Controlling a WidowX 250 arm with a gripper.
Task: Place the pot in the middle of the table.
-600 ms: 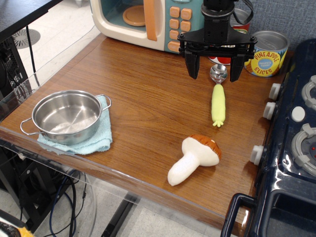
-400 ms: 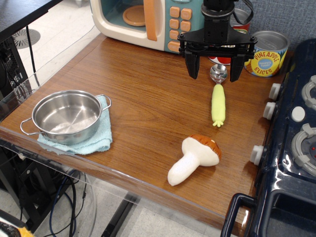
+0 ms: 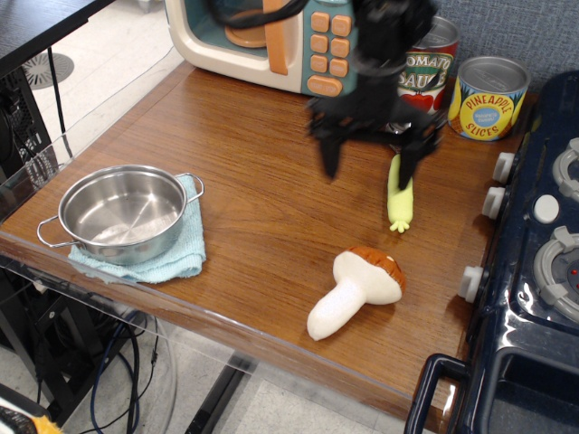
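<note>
The shiny steel pot (image 3: 123,213) with two wire loop handles sits upright on a folded light-blue cloth (image 3: 172,254) at the front left corner of the brown wooden table (image 3: 244,145). My black gripper (image 3: 368,166) hangs open and empty over the middle-right of the table, blurred by motion. It is far to the right of the pot, one finger just above the top end of a yellow-green spoon handle (image 3: 399,201).
A plush mushroom (image 3: 355,289) lies at the front middle. A toy microwave (image 3: 271,41) stands at the back, with a tomato sauce can (image 3: 425,63) and a pineapple slices can (image 3: 488,98) to its right. A dark blue toy stove (image 3: 534,271) fills the right side.
My gripper has moved left and toward the front, lower over the table, still open. The spoon's silver bowl is hidden now. The pot has not moved.
</note>
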